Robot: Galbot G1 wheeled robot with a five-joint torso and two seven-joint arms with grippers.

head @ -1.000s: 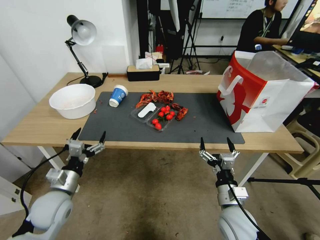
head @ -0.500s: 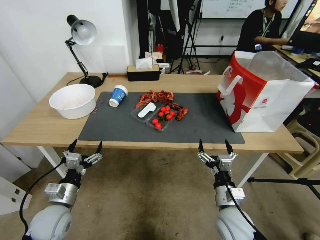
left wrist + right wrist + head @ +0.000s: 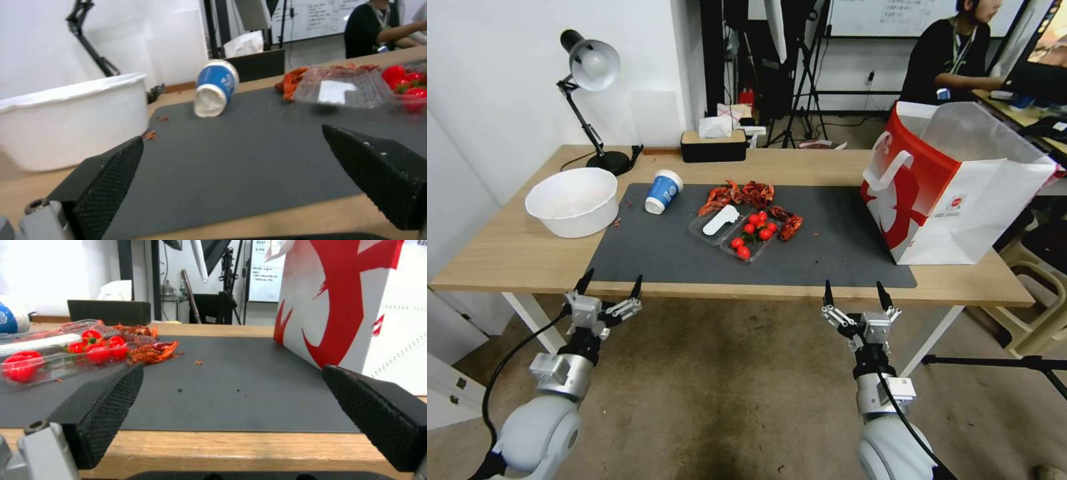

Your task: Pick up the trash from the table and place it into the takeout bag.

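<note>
Hovering, head view: left pincer and right pincer hang at the counter's near edge, both spread wide and empty.
Head view, target: one blue-and-white paper cup lies tipped on the dark mat, ahead of the left pincer, the nearer arm; long axis runs toward the robot and a little leftward.
Head view, count: one clear tray with tomatoes, one heap of red shells, one takeout bag upright at the far right, one white basin.
Left wrist view: cup on its side, base facing the camera, beyond the parted fingers.
Right wrist view: bag near, just beyond the wide-open fingers.
</note>
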